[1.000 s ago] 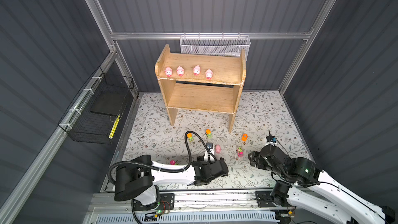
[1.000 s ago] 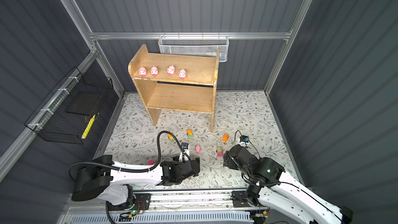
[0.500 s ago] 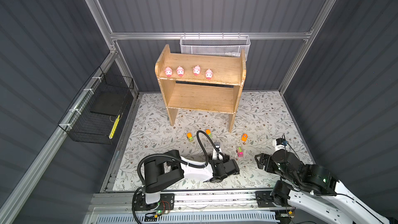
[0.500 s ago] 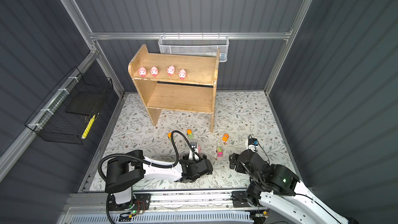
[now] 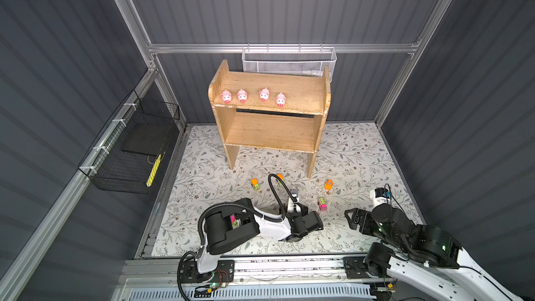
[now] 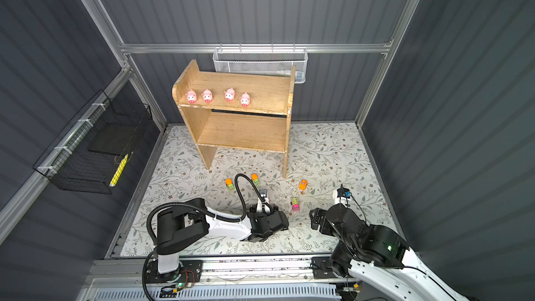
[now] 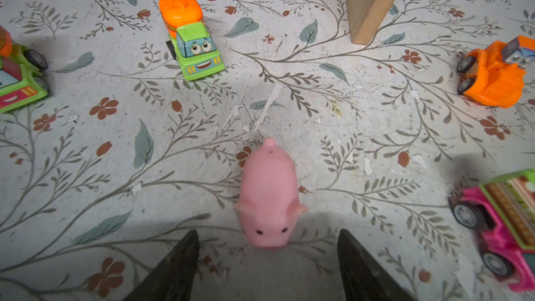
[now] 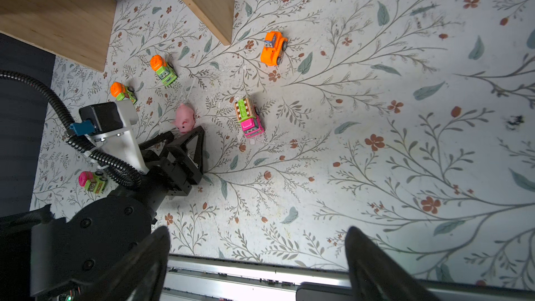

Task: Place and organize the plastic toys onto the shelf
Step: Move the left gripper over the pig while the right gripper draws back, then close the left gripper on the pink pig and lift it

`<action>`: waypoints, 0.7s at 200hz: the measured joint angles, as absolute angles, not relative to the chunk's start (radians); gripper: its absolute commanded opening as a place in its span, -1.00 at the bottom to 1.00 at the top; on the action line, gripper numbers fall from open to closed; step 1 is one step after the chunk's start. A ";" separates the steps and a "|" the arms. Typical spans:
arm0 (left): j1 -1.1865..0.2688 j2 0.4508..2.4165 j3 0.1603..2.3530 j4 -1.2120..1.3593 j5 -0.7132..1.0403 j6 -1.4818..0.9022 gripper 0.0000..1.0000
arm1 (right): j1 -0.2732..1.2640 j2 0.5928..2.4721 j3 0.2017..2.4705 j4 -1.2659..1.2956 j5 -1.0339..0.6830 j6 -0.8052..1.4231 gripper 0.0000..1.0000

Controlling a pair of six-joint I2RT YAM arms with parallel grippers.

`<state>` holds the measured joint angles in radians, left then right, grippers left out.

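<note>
Compared with a second ago, the left hand point(image 8: 186, 131) is being shown further right, brought up to the loose pig point(image 7: 267, 195). Meanwhile the right hand point(image 8: 257, 230) is being shown drawn back toward the near right, away from the pink-and-green truck point(image 5: 322, 204).

The loose pig is being left lying on the floral desk point(image 5: 362, 152), well in front of the shelf point(image 5: 272, 131). Its long axis is being kept running near to far: the snout is being pointed near, straight at the left hand, and the tail far, toward the shelf. The left hand's fingers point(image 7: 179, 264) are being held spread apart, one on each side of the snout with a gap on both sides, so the pig is not being touched. In both top views the pig is being hidden under the left wrist camera point(image 5: 293, 191).

The right hand's jaws are being held parted wide above the near edge of the desk, gripping nothing.

Four pigs point(image 5: 264, 94) are being kept in a row on the left part of the shelf's top tier, close to its front edge, snouts pointing near. The left mixer truck point(image 5: 255, 184) and the right mixer truck point(image 7: 192, 36), both orange and green, are being left farther off than the loose pig and to its left, each with drum far and cab near. The pink-and-green truck is being left just right of the pig, lengthwise near to far, pink cab near. The orange vehicle point(image 5: 328, 184) is being left near the shelf's right leg.
</note>
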<state>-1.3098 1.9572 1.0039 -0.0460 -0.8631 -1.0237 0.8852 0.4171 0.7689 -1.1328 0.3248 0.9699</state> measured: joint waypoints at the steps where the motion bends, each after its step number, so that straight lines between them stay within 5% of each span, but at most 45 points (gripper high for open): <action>1: -1.310 1.958 1.005 -0.045 -0.864 -1.023 0.50 | 0.885 0.417 0.769 -1.133 0.324 0.970 0.88; 99: -1.274 1.995 1.015 0.032 -0.895 -0.942 0.18 | 0.885 0.417 0.769 -1.132 0.308 0.980 0.91; 140: -1.270 2.011 1.015 0.050 -0.925 -0.925 -0.23 | 0.885 0.407 0.769 -1.132 0.297 0.986 0.93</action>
<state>-1.2697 2.0109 1.0145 0.0498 -0.9245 -0.9253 0.8852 0.4068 0.7689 -1.1324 0.2966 0.9859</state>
